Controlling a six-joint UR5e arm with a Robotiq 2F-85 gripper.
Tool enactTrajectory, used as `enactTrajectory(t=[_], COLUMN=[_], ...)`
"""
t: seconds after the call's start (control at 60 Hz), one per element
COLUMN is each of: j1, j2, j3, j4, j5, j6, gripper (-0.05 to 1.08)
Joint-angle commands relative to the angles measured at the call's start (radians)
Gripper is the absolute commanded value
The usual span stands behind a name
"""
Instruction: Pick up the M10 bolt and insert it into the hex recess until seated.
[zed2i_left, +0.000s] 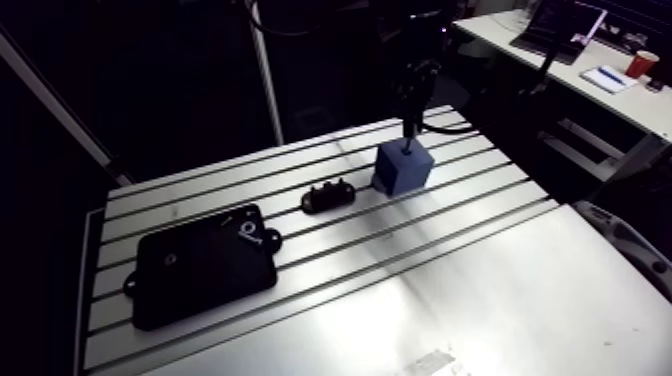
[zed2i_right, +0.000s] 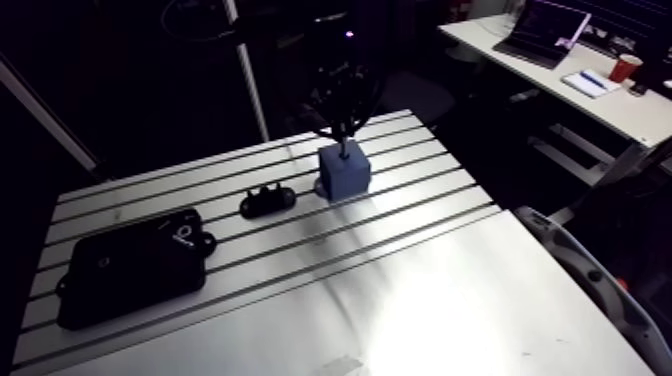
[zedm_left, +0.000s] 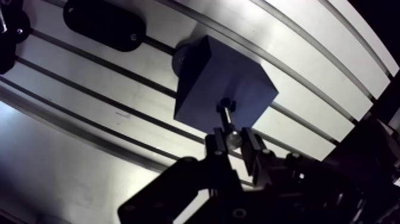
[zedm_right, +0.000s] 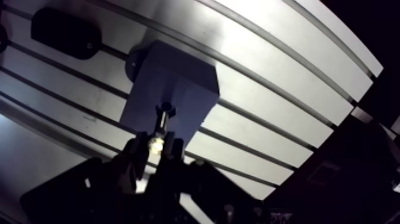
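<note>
M10 bolt — one, clamped in gripper, tip at recess of one blue block; black plate, black bracket — one each.

Blue block stood under my gripper, small black fixture beside it, black plate well apart, table lay open opposite.

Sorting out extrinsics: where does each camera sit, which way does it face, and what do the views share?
Wrist view: on the wrist, facing down past the tool, which is shut on the M10 bolt, onto the blue block; both fingers show.
Scene view: fixed, away from the arm, facing down across the slotted table; the tool hangs from above over the block.
Shared: block, tool, small black fixture beside the block.
</note>
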Motion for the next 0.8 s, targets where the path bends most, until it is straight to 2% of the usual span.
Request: enactTrajectory(t=[0.017,0.233,0.8], j1=[0.000,0.000,0.002], j2=[0.001,0.010,0.015], j3=[0.000,0.000,0.001], j4=[0.000,-0.031,-0.032], j5=[0.000,0.000,0.005], j6=[0.001,-0.002,-0.005], gripper=[0.76,0.76,0.76])
